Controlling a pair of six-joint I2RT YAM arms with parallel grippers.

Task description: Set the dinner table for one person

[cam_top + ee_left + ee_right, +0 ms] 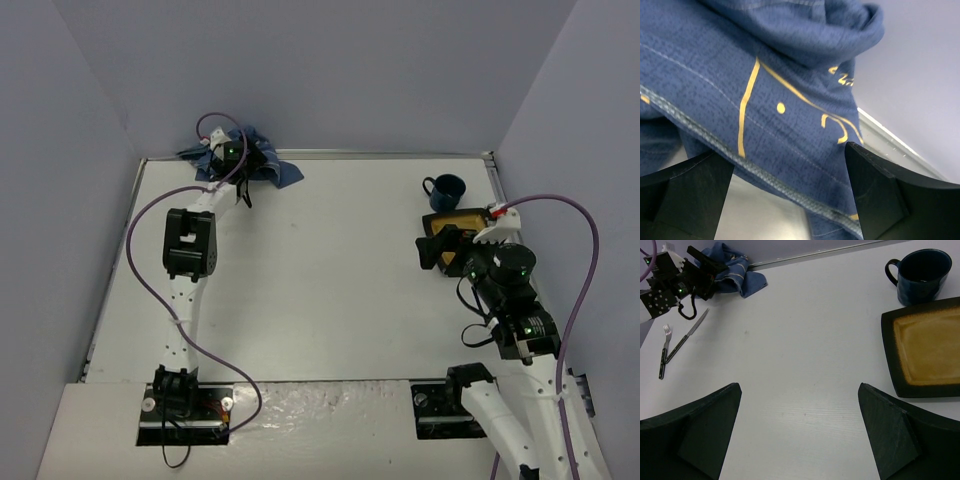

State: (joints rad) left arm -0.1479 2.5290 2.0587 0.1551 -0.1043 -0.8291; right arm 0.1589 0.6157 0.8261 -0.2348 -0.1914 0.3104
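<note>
Dinner table [320, 290] spans the workspace under both arms: rigid, slick, not graspable. Left gripper [785, 167] fingers spread astride the blue cloth [780, 85] at the far-left corner; soft and limp, so pinch a bunched fold. Right gripper [800, 412] spread wide, empty, near the plate [927, 347].

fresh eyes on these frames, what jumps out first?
The crumpled blue cloth with yellow print in the far left corner of the dinner table, with the left gripper open right at it. Next, the dark square plate with its mustard centre and the dark blue mug just beyond it on the right side. A fork and knife lie together near the left arm.
</note>
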